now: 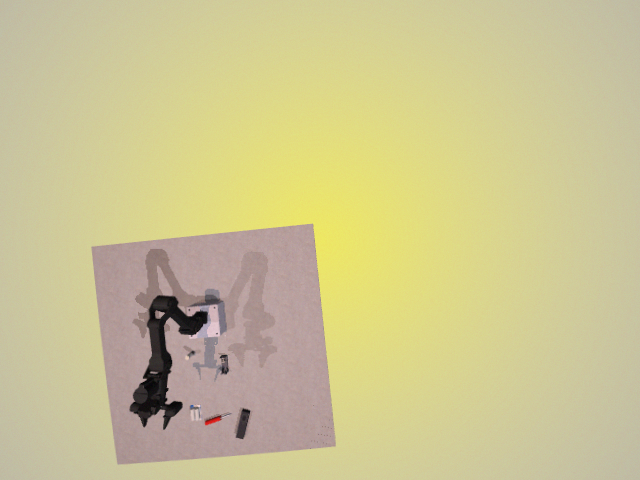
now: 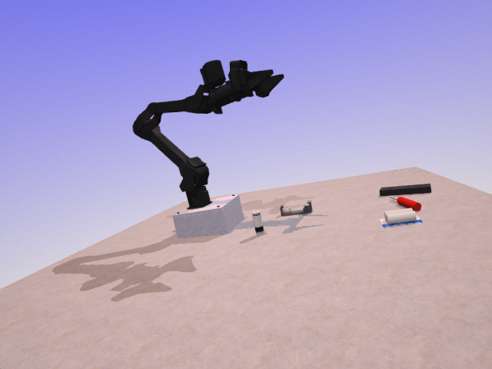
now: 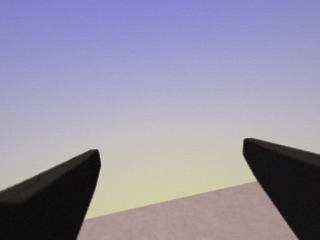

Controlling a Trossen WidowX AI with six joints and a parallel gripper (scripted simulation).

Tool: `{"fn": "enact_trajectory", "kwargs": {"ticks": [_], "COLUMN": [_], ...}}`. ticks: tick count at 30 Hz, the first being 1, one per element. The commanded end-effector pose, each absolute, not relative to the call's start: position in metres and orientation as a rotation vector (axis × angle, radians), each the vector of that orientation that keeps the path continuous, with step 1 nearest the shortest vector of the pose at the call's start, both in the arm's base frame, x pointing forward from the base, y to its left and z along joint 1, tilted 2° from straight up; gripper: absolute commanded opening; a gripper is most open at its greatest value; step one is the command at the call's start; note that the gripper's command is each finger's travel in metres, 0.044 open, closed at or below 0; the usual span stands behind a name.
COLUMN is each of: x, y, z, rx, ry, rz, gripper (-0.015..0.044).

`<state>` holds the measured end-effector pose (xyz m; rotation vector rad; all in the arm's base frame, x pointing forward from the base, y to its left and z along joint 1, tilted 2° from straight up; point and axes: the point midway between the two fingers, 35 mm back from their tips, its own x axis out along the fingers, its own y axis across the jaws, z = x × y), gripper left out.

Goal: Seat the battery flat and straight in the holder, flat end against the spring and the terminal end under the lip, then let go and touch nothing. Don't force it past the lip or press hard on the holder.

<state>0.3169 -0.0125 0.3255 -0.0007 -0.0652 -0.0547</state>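
The battery stands upright on the table, white with a black lower end, close to the arm's base. The black holder lies on the table with its open side up, a short way from the battery and apart from it. My gripper is open and empty, high above the table and well away from both. The wrist view shows only the two fingers, sky and a table edge; neither battery nor holder is in it. The spring and lip are too small to tell apart.
A red screwdriver, a black block and a pack of white cylinders lie farther out on the table. The pale base box stands near the battery.
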Motion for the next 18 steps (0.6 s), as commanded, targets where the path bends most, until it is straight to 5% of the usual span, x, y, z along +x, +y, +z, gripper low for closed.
{"fn": "enact_trajectory", "kwargs": {"ticks": [1,7,15,18], "x": [0.318,0.325,0.244,0.206], "y": [-0.014,-0.066,-0.104,-0.105], "z": [0.322,0.203,0.095,0.079], "rx": [0.006,0.254,0.636,0.768], "ry": [-0.047,0.51,1.16,1.368], "rz": [-0.06,-0.27,-0.664,-0.82], "gripper": [0.0374,0.0216,0.0006,0.0]}}
